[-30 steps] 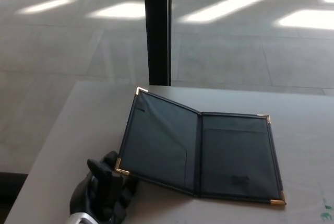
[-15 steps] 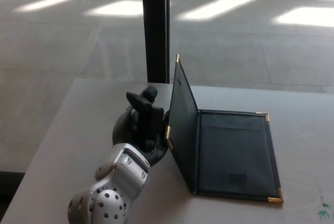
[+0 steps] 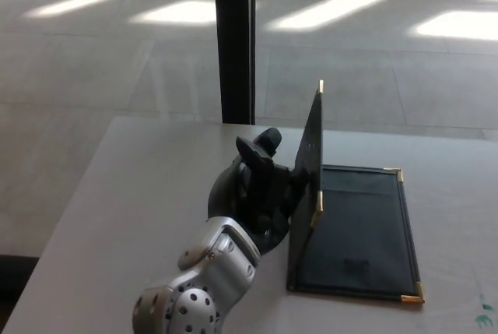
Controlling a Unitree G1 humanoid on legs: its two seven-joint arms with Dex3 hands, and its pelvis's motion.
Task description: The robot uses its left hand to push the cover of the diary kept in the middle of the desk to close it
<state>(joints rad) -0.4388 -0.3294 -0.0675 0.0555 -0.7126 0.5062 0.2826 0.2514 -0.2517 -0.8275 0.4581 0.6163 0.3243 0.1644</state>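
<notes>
A dark diary with gold corner tips lies in the middle of the grey desk. Its right half rests flat. Its left cover stands close to upright, tilted slightly over the flat half. My left hand is pressed against the outer face of that cover from the left, fingers spread and holding nothing. The silver forearm comes up from the bottom of the head view. My right hand does not show.
A black vertical post rises behind the desk's far edge. Tiled floor with sunlit stripes lies beyond. A small green mark sits at the desk's right edge.
My left hand has moved right and up, pushing the left cover from a low open angle to nearly vertical over the right half.
</notes>
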